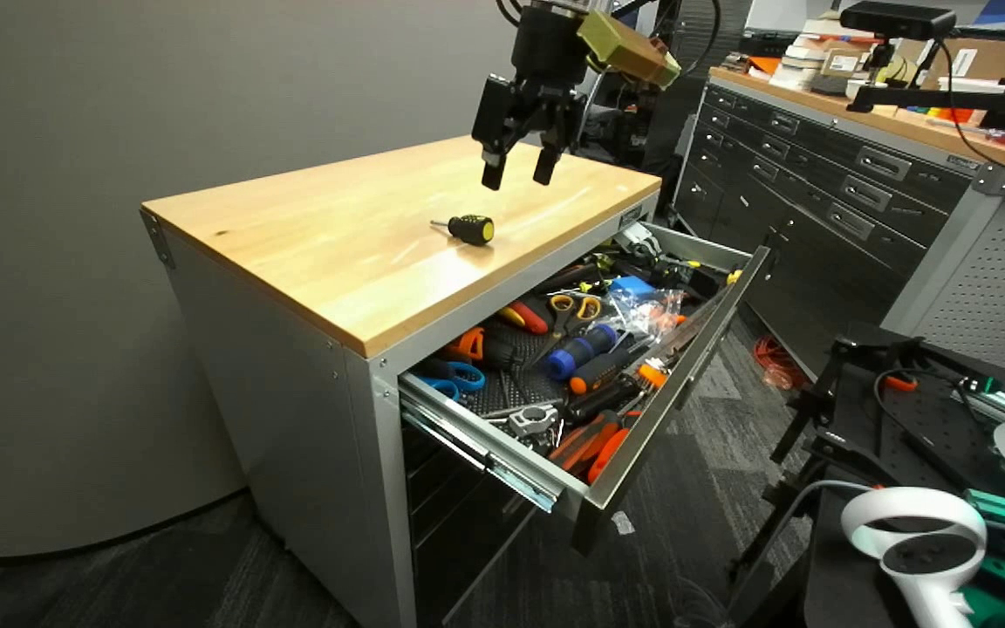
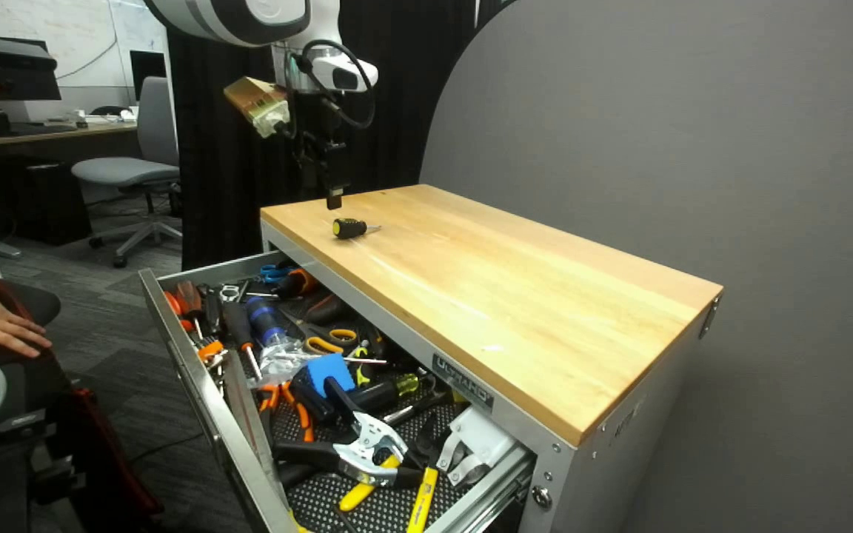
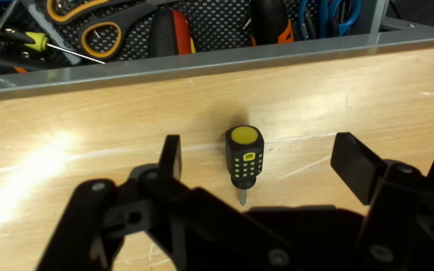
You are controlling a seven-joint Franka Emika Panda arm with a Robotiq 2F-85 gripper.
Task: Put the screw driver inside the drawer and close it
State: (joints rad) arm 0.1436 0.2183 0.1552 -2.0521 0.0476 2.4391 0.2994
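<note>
Screwdriver (image 3: pixel 244 160) is lying on the wood top (image 1: pixel 319 235), butt end toward the drawer (image 1: pixel 681 375). Gripper (image 1: pixel 518 171) is hovering above, jaws spread wide, gripping nothing, presumably to clear it on both sides. The drawer is standing pulled out, likely awaiting the drop.

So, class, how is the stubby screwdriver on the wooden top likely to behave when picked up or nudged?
The screwdriver should stay stiff, with its chunky handle and short metal shaft. It probably won't slip much, since the handle's yellow-dotted sides look textured. Nudged, it may rock rather than roll far, as the handle looks squarish.
</note>
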